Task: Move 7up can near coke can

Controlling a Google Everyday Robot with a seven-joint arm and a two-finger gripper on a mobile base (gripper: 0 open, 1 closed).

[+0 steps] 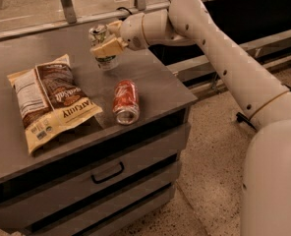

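Gripper (104,44) clenched on 7up can (106,61), upright, just behind coke can (126,101) (which lies on its side on the gray cabinet top (158,82)). Chip bag (52,100) lies flat just left of coke can.

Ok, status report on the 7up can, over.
Hand shut on 7up can, upright, at back of table. Coke can on its side nearer the front, apart. Chip bag off to the side; nothing between the cans.
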